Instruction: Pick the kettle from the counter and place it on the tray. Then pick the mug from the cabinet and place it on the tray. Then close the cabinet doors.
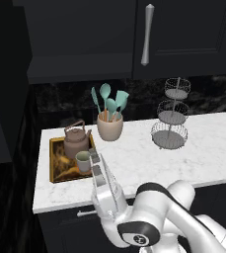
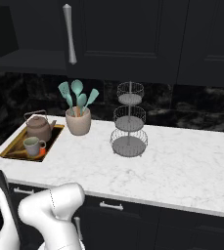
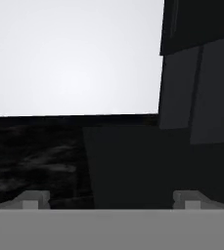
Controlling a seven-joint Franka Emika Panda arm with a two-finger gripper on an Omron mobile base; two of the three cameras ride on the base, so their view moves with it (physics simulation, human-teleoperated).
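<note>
The gripper (image 1: pixel 95 160) stands wide open and empty just in front of the gold-rimmed tray (image 1: pixel 56 170), where the squat metallic kettle (image 1: pixel 76 139) and small mug (image 1: pixel 83 160) sit.

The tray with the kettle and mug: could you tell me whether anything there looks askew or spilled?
Nothing stands out. The kettle and mug stand upright on the tray, with no spill visible on the counter.
</note>
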